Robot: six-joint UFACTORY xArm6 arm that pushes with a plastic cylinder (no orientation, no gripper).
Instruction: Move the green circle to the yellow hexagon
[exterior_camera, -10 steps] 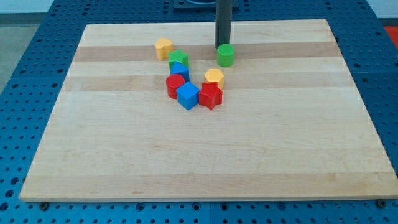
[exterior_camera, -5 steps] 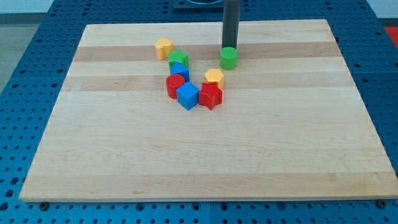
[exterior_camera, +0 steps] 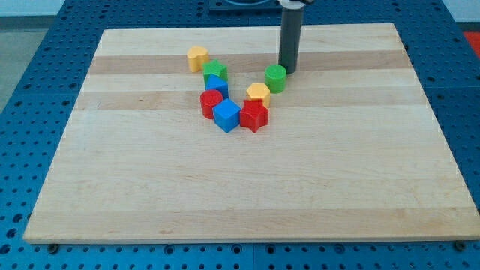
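The green circle (exterior_camera: 276, 77) is a short green cylinder on the wooden board, above and right of the yellow hexagon (exterior_camera: 258, 94), with a small gap between them. My tip (exterior_camera: 288, 70) stands just above and right of the green circle, touching or nearly touching its edge. The dark rod rises from there to the view's top.
Left of the hexagon is a cluster: a red block (exterior_camera: 254, 115), a blue block (exterior_camera: 226, 115), a red cylinder (exterior_camera: 211, 103), a blue block (exterior_camera: 216, 85), a green block (exterior_camera: 214, 70) and a yellow block (exterior_camera: 197, 58). The board (exterior_camera: 247, 187) lies on a blue pegboard table.
My tip has moved right and slightly down, from above the green circle to its upper right. The green circle has slid down a little, closer to the yellow hexagon.
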